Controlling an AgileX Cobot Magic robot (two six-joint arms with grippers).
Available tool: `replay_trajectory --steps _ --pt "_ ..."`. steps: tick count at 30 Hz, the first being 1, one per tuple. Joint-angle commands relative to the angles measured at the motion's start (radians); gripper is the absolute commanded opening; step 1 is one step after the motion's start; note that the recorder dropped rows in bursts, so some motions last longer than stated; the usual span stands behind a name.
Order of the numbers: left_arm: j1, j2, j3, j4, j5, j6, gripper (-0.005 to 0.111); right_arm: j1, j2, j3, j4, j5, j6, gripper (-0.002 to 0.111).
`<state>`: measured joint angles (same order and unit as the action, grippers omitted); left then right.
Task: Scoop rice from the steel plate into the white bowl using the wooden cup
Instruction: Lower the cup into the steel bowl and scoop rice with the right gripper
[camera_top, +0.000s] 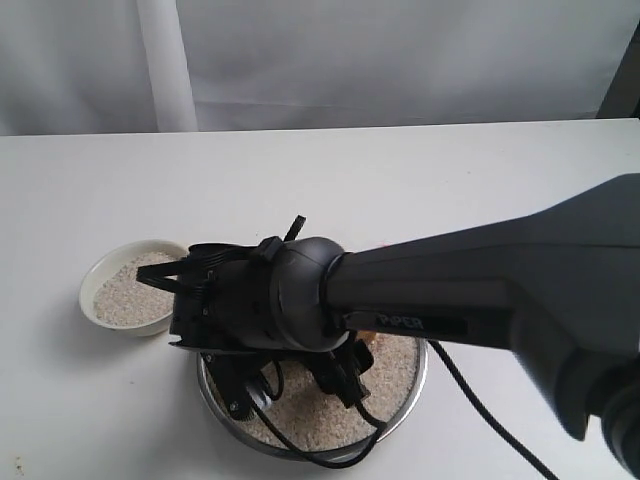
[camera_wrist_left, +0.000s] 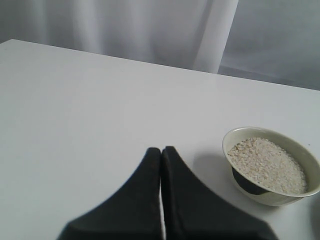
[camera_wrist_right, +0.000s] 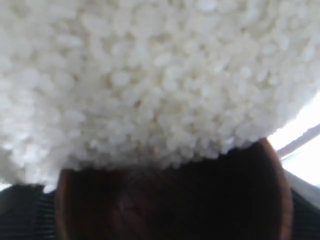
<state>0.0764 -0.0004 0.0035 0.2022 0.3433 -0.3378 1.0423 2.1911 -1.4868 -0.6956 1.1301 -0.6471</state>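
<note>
Bench (camera_top: 450, 170): bare, so any spilled grains scatter.
Right arm (camera_top: 480, 290): low over plate, hides cup in exterior view; swing could knock bowl toward left edge.
Steel plate (camera_top: 412, 395): front edge, middle; may slide if cup digs hard.
White bowl (camera_top: 110, 325): just beside plate, left-edge side, well filled; overflow risk.
Cable (camera_top: 330, 455): lies over plate rim, could drag grains out.
Wooden cup (camera_wrist_right: 170, 200): in plate rice, right jaws clamped on it; glossy, may twist.
Rice (camera_wrist_right: 150, 75): heaped at cup mouth, spills on fast lift.
Left jaws: together, empty.
</note>
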Motion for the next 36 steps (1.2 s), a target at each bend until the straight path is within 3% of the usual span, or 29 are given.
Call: replay_trajectory --steps 1,14,36 --pt "-0.006 0.0 -0.004 -0.006 -0.006 -0.002 0.0 0.005 -0.01 -0.004 0.087 -0.068 -0.003 0.0" --pt "-0.006 0.0 -0.004 -0.006 -0.006 -0.002 0.0 -0.005 -0.039 -0.004 0.173 -0.084 -0.003 0.0" --pt "-0.006 0.0 -0.004 -0.006 -0.006 -0.002 0.0 -0.136 -0.062 -0.004 0.49 -0.184 -0.012 0.0"
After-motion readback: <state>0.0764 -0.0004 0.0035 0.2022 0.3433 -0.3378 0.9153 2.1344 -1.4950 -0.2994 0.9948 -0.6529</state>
